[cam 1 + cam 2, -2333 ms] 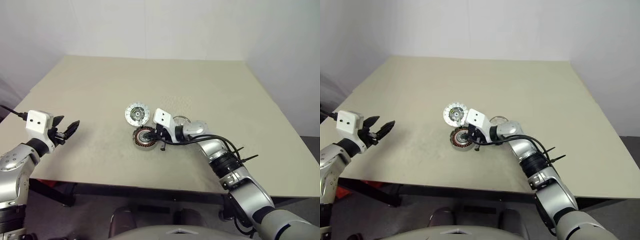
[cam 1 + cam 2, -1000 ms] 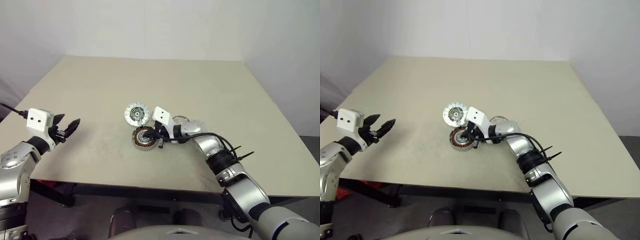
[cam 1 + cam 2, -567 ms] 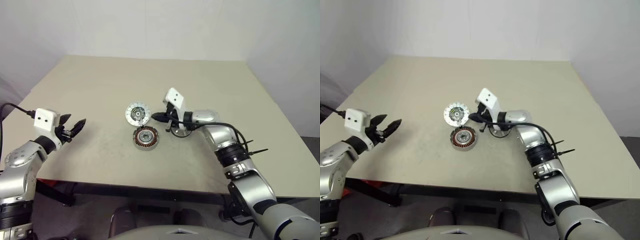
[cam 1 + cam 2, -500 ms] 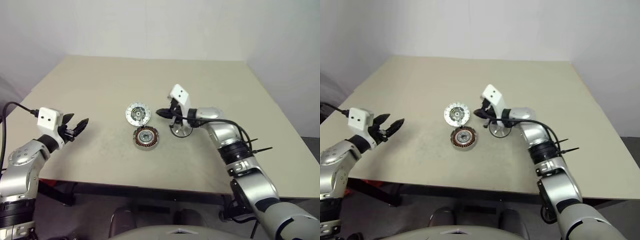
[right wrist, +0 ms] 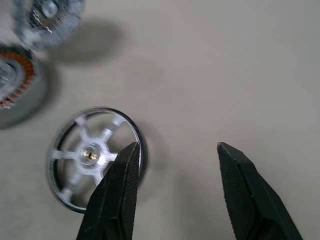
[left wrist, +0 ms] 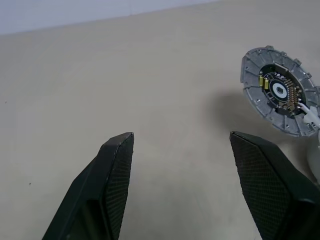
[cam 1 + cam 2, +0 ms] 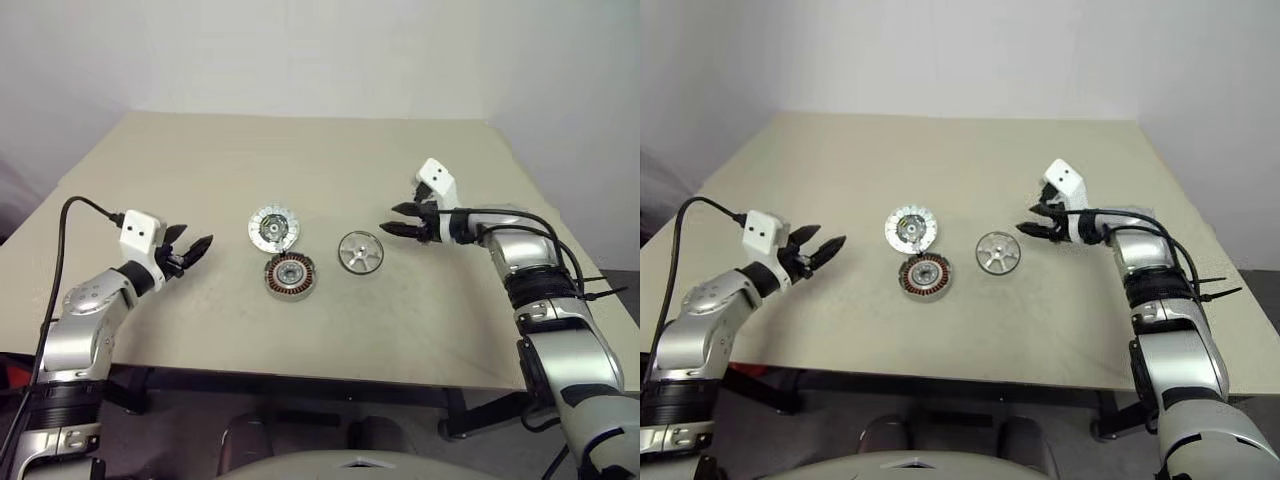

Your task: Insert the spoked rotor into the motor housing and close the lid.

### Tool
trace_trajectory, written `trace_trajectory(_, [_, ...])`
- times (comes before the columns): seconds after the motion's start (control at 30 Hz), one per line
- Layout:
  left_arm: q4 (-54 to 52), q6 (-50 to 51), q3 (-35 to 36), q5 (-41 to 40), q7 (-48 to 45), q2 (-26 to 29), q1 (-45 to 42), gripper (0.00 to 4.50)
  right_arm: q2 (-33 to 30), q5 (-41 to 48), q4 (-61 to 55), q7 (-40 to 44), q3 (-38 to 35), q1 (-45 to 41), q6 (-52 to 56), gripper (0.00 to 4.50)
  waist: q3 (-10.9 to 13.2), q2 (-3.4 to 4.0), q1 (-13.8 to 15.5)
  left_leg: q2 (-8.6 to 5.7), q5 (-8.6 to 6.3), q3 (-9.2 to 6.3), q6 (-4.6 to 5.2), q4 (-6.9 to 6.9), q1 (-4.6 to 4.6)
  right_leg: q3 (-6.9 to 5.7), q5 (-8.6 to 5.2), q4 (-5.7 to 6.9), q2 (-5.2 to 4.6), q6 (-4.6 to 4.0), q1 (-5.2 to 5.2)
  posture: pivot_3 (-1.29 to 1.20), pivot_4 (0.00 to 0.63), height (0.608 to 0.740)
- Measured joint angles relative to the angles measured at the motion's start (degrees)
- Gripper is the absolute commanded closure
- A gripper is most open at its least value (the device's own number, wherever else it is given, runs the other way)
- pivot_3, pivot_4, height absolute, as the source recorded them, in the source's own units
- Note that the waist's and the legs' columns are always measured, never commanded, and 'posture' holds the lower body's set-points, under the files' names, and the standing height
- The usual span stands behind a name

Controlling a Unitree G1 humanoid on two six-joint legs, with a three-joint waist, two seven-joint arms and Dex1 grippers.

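Note:
The motor housing [image 7: 291, 275], ringed with copper windings, lies flat near the table's middle. The silver lid [image 7: 274, 228] rests just behind it, touching or nearly touching its rim. The spoked rotor [image 7: 360, 251] lies flat to the housing's right, apart from it. My right gripper [image 7: 392, 219] hovers open and empty just right of the rotor, pointing at it. In the right wrist view the rotor [image 5: 90, 156] sits ahead of one fingertip of that gripper [image 5: 177, 145]. My left gripper [image 7: 190, 247] is open and empty, left of the lid [image 6: 277, 90] and pointing toward it.
The beige table [image 7: 300, 170] carries nothing else and has bare surface on all sides of the three parts. Its front edge runs close below both arms. White walls stand behind and to the right.
My right gripper left the motor housing, swung right past the rotor and opened. My left gripper moved right, closer to the lid. The three parts stayed put.

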Motion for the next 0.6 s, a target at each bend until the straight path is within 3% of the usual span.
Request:
trace_trajectory(0.27, [0.7, -0.7, -0.8, 0.5, -0.3, -0.1, 0.1, 1.26, -0.4, 5.9, 5.9, 6.6, -3.7, 0.1, 14.4, 1.82, 0.0, 0.02, 0.8, 0.02, 0.00, 0.00, 0.00, 0.04, 0.00, -0.02, 0.00, 0.03, -0.01, -0.01, 0.00, 0.00, 0.000, 0.740])
trace_trajectory(0.6, [-0.8, -0.9, -0.8, 0.4, -0.3, -0.1, 2.2, 1.26, 2.7, 4.1, 18.7, 4.2, -4.7, -3.8, 13.5, 1.82, 0.0, 0.08, 1.2, 0.04, 0.00, 0.00, 0.00, 0.04, -0.01, -0.05, -0.03, 0.05, -0.02, -0.06, -0.02, 0.00, 0.000, 0.740])
